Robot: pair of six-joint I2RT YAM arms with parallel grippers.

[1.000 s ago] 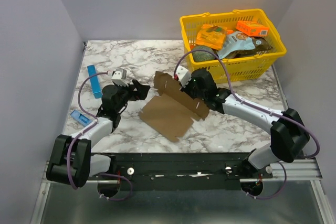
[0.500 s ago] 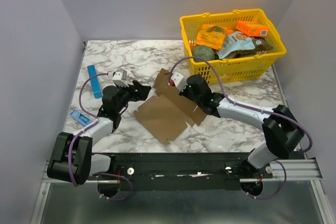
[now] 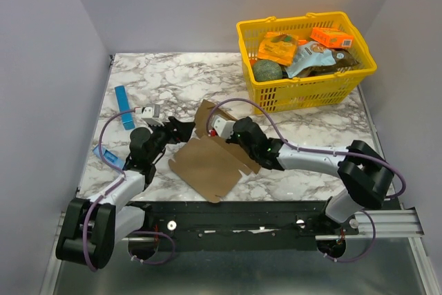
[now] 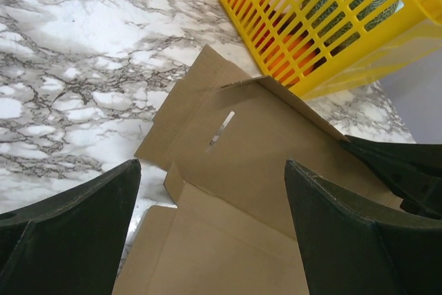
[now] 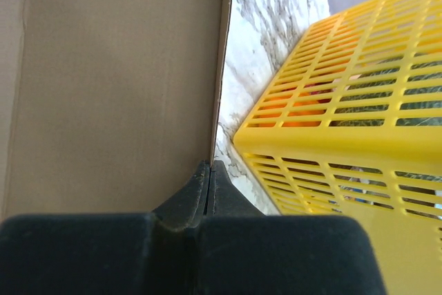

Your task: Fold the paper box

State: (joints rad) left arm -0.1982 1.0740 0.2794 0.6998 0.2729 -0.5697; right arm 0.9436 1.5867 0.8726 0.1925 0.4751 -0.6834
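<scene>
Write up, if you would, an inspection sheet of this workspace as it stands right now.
Surface: marble-patterned table; no spills seen.
Job's things: paper box lies mostly flat between the arms, with one flap raised.
Clutter: yellow basket of packets at the far right; blue strip at the far left; small blue item beside the left arm.
Hands: left hand open, facing the box; right hand shut on the raised flap's edge.
Cables: purple cables loop off both arms; no snag seen.
Surroundings: plain grey walls; nothing else seen.
</scene>
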